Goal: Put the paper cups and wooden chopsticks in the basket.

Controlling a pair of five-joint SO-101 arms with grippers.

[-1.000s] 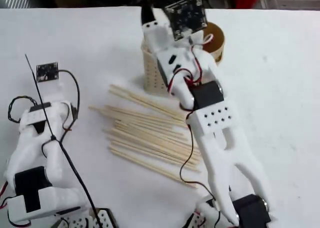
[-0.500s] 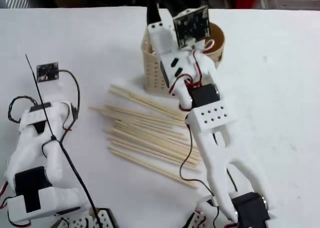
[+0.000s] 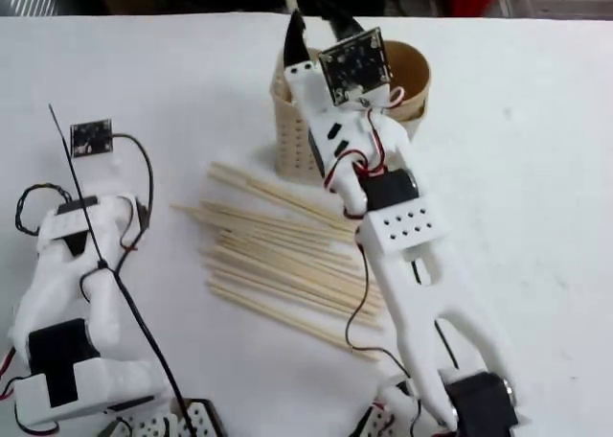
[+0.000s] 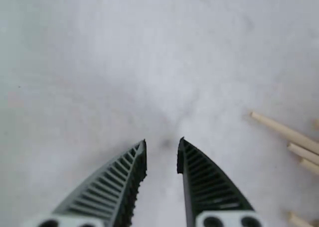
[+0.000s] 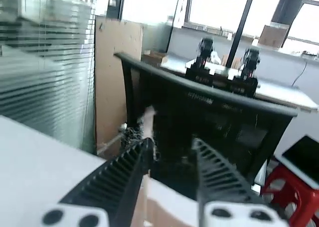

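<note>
A heap of wooden chopsticks (image 3: pixel 287 255) lies on the white table in the middle. Behind it stands the cream perforated basket (image 3: pixel 290 135), with a brown paper cup (image 3: pixel 414 73) close at its right side; my arm hides how the two meet. My right gripper (image 3: pixel 316 25) (image 5: pixel 172 145) hangs above the basket's far rim, open, with a chopstick between its fingers. My left gripper (image 4: pixel 162 142) points down at bare table, open and holding nothing, with a few chopstick tips (image 4: pixel 289 137) off to one side. The left arm (image 3: pixel 77 255) rests at the table's left.
A black cable (image 3: pixel 115 274) runs across the left arm. The table's far edge (image 3: pixel 144 15) lies just behind the basket, with dark furniture beyond it. Bare tabletop stretches to the right of the right arm (image 3: pixel 421 264).
My right gripper has swung slightly right over the basket and opened its fingers. More of the paper cup now shows. The left arm has not moved.
</note>
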